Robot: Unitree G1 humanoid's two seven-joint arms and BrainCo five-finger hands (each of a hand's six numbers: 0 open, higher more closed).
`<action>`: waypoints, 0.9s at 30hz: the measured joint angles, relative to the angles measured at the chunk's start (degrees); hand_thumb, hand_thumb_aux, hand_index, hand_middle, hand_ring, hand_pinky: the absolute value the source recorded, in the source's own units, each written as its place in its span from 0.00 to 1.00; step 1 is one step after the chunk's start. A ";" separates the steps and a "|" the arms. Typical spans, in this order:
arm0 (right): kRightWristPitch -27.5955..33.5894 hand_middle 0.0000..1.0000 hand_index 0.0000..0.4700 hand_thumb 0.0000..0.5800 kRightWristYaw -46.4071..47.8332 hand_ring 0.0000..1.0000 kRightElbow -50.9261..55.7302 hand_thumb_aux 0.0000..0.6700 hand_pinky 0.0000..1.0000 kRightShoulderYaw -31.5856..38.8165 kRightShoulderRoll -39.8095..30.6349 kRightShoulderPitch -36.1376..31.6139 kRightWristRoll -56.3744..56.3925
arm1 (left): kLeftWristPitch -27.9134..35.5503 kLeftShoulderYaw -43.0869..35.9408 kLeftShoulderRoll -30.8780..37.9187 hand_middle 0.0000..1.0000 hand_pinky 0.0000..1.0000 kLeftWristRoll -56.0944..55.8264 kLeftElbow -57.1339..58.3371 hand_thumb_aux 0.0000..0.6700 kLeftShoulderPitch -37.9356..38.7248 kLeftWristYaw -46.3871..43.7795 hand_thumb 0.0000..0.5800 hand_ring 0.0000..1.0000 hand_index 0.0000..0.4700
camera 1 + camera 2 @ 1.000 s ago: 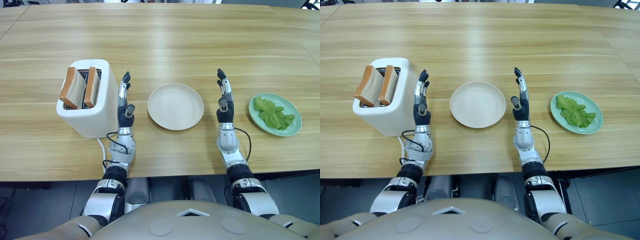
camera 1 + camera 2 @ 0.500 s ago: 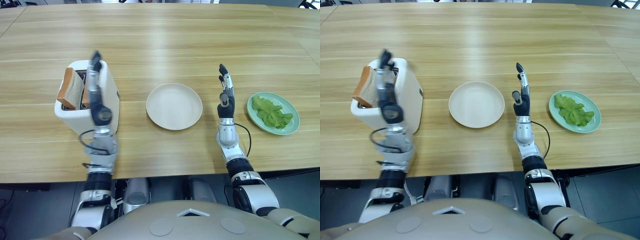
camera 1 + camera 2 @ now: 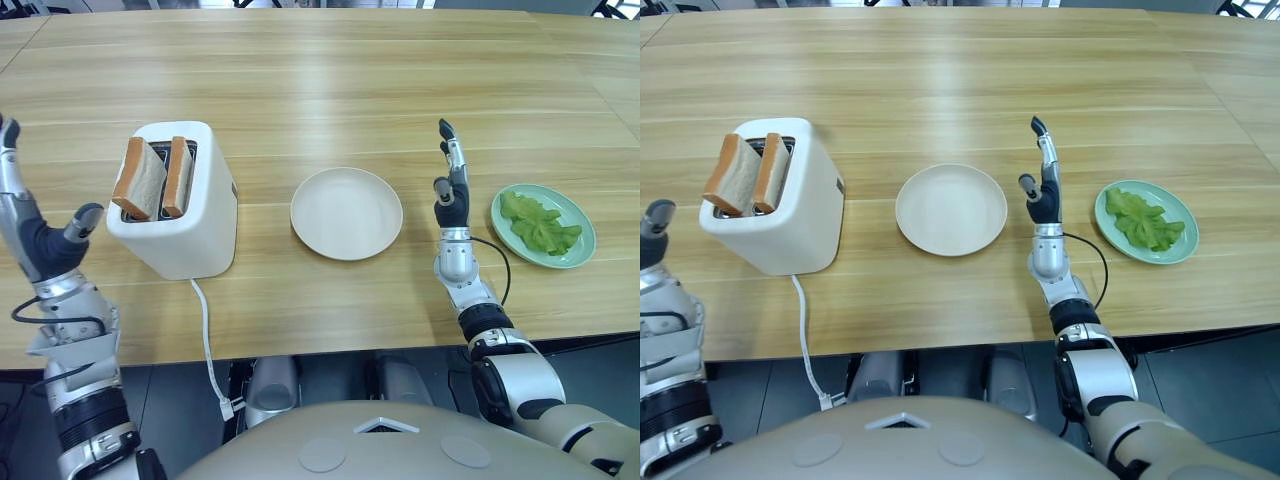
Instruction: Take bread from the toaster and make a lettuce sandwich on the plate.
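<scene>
Silver-grey left hand (image 3: 42,245), spread and empty, is hanging at the toaster's (image 3: 185,225) nine o'clock after swinging across from its three o'clock side, probably setting up for the bread (image 3: 157,178) standing in the slots. Right hand (image 3: 452,192), fingers straight, together and empty, is waiting between the plate (image 3: 346,213) and the lettuce (image 3: 540,222), with bench (image 3: 330,70) lying open toward twelve o'clock.
</scene>
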 measured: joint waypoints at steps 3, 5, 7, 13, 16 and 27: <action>0.01 0.00 0.00 0.00 -0.86 0.00 0.10 0.00 0.00 0.58 -0.12 -0.01 -0.91 | 4.31 -1.73 2.08 0.00 0.00 3.96 3.03 0.00 1.35 0.26 0.00 0.00 0.00; 0.03 0.00 0.00 0.00 -1.26 0.00 0.11 0.00 0.00 0.82 -0.39 -0.01 -1.64 | 6.88 -3.04 3.25 0.00 0.00 6.19 4.16 0.00 1.93 0.39 0.00 0.00 0.00; 0.03 0.00 0.00 0.00 -1.65 0.00 0.11 0.00 0.00 1.07 -0.66 -0.01 -2.06 | 9.43 -4.50 4.49 0.00 0.00 7.62 5.00 0.00 2.12 0.28 0.00 0.00 0.00; 0.07 0.00 0.00 0.00 -2.41 0.00 0.13 0.00 0.00 1.60 -1.03 -0.02 -2.63 | 13.59 -7.91 7.61 0.00 0.00 7.66 4.85 0.00 3.02 -3.29 0.00 0.00 0.00; 0.12 0.00 0.00 0.00 -2.96 0.00 0.13 0.00 0.00 1.88 -1.06 -0.02 -2.92 | 14.78 -9.38 7.78 0.00 0.00 5.85 4.32 0.00 4.31 -6.53 0.00 0.00 0.00; 0.44 0.00 0.00 0.00 -4.13 0.00 0.12 0.00 0.00 2.78 -1.16 0.00 -3.70 | 18.15 -12.17 10.73 0.00 0.00 3.47 1.55 0.00 5.23 -13.99 0.00 0.00 0.00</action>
